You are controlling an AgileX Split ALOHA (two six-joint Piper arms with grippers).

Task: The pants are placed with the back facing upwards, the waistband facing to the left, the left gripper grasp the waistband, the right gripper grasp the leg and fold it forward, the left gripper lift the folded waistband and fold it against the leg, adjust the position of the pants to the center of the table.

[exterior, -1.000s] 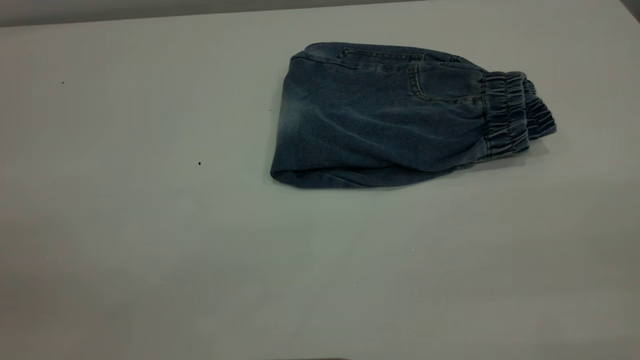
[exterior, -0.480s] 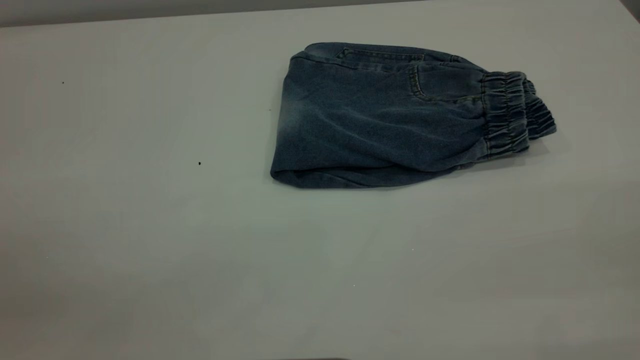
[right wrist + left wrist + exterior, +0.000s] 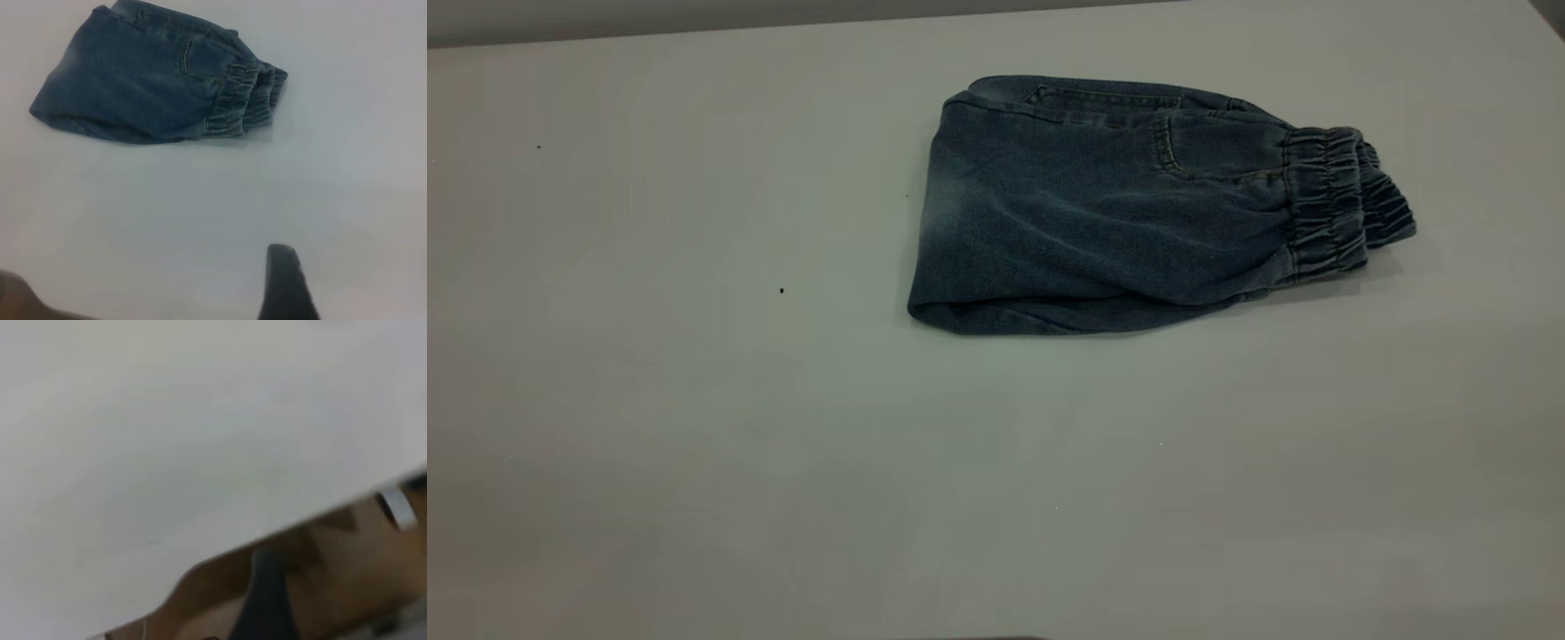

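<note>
The pants (image 3: 1120,213) lie folded in half on the table (image 3: 694,427), toward its far right in the exterior view. Their elastic waistband (image 3: 1329,200) points right and the folded edge points left. The leg (image 3: 978,240) on top is plain denim with a pale faded patch near the folded edge, and a back pocket (image 3: 1209,147) shows beside the waistband. Neither arm appears in the exterior view. My right gripper (image 3: 287,283) hovers over bare table, well apart from the pants (image 3: 147,87). My left gripper (image 3: 267,600) is out past the table's edge (image 3: 300,527), with no cloth near it.
The table's far edge (image 3: 783,27) runs along the top of the exterior view. A small dark speck (image 3: 781,290) lies left of the pants. Beyond the table edge in the left wrist view is a brown floor (image 3: 347,573).
</note>
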